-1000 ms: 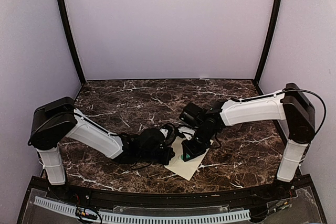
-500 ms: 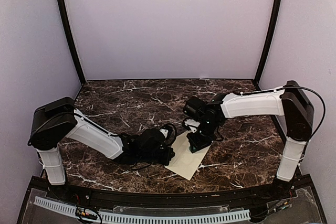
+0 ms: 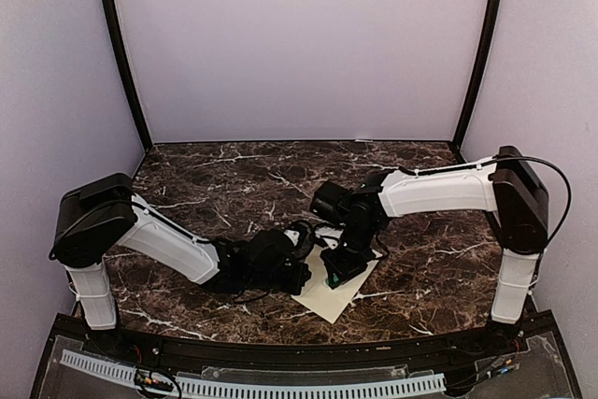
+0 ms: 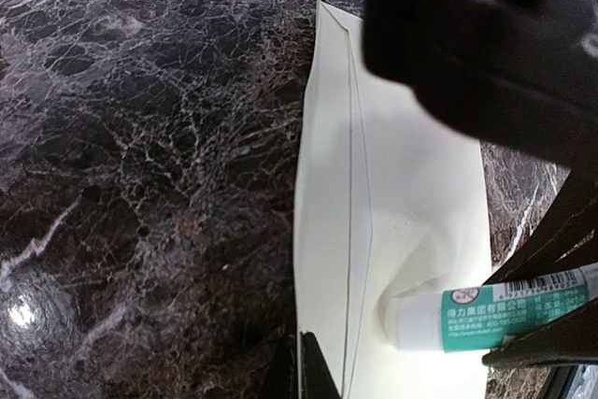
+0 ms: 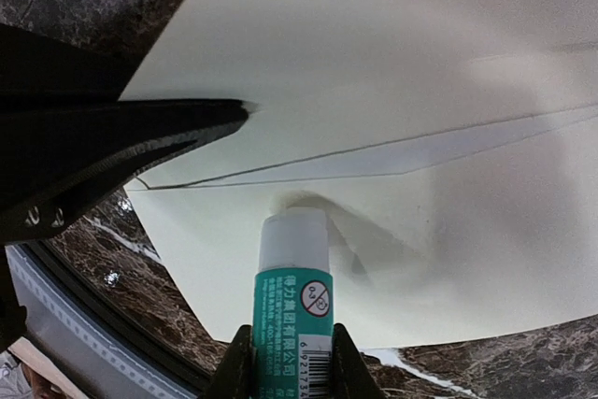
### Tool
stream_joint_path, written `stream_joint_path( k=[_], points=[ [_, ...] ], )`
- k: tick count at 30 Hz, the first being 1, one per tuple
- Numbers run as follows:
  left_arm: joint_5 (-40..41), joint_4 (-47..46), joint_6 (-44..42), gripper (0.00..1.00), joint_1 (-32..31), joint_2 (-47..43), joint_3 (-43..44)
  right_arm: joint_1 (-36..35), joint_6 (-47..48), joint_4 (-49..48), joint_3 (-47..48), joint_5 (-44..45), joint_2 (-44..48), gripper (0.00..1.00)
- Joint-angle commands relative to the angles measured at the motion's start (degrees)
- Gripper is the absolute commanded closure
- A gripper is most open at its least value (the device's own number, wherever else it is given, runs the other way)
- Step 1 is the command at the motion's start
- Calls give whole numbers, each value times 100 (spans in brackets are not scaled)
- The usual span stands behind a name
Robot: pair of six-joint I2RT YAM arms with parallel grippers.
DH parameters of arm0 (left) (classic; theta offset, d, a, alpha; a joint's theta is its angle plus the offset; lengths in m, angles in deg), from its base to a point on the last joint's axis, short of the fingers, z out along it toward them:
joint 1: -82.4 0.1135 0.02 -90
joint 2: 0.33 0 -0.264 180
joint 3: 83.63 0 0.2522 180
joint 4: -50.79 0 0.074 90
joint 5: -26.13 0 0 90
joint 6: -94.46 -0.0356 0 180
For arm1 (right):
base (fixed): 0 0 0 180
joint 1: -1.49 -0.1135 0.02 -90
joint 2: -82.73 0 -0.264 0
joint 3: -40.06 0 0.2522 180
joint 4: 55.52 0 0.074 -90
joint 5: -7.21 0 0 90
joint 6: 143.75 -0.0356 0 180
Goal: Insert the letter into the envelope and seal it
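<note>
The cream envelope (image 3: 344,298) lies on the marble near the front edge and fills the middle and right of the left wrist view (image 4: 411,184) and the right wrist view (image 5: 420,63). My left gripper (image 3: 301,277) is shut on the envelope's left edge, fingertips together (image 4: 301,369); its dark fingers (image 5: 140,128) reach in from the left. My right gripper (image 5: 291,366) is shut on a teal-and-white glue stick (image 5: 291,296), whose white tip presses into the paper and dents it (image 4: 495,310). From above, the right gripper (image 3: 334,276) stands over the envelope's middle. The letter is out of sight.
The right arm's wrist (image 4: 467,35) hangs close above the envelope's far end, a hand's width from the left gripper. Purple walls close in the dark marble table (image 3: 224,184) on three sides. A black rail (image 3: 280,354) runs along the front.
Half a second ago the right gripper had moved back toward the envelope's far corner; it has now come back down onto the envelope's middle with the glue stick. The left arm has stayed put.
</note>
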Motion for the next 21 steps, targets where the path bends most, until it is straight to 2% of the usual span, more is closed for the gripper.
stream_joint_path(
  k=[1,6,13,21],
  points=[
    [105,224,-69,100,-22,-157,-5,-42,-48,-4,196,-447,-351,100],
    [118,237,-82,100,-37,-164,-10,101,20,317,287,-35,-494,100],
    [248,317,-135,100,-48,-213,-15,551,74,629,-4,582,-235,100],
    [249,301,-187,100,-57,-173,-2,635,161,720,247,1025,-470,100]
  ],
)
